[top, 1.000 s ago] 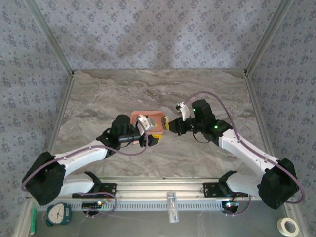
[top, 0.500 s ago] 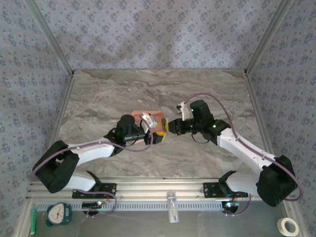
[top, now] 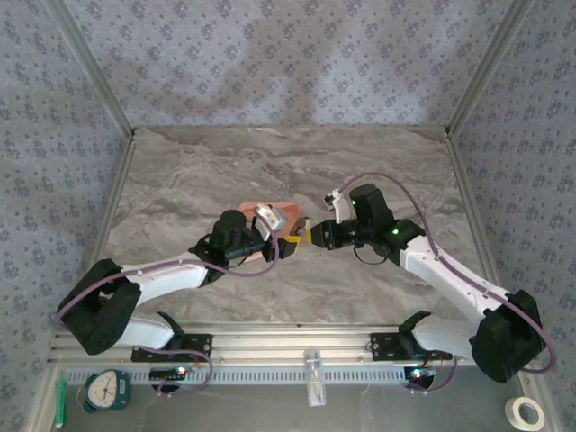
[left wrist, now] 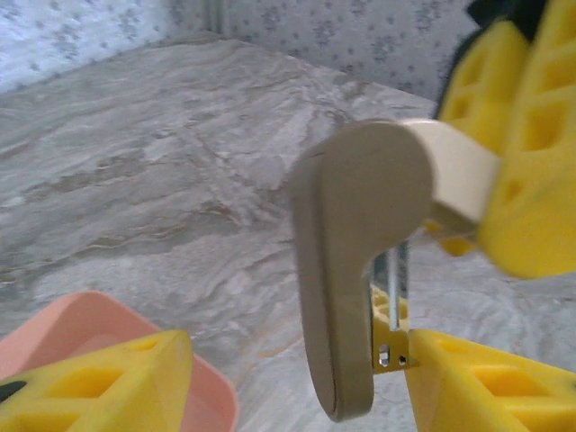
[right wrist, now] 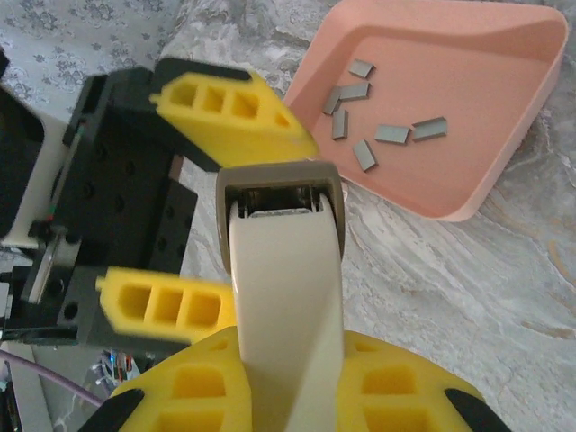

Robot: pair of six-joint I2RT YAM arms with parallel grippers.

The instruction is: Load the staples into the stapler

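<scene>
right hand [right wrist: 288, 382] clamps the stapler [right wrist: 283, 288]; left hand [right wrist: 256, 216] stands half-open around its tip, pink tray [right wrist: 533, 90] rim just beside.

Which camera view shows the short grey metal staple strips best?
The right wrist view: the short grey metal staple strips lie loose in the salmon-pink rectangular tray, each sharp and separate. The left wrist view catches a corner of that tray; from the top external view the strips are too small to tell.
</scene>
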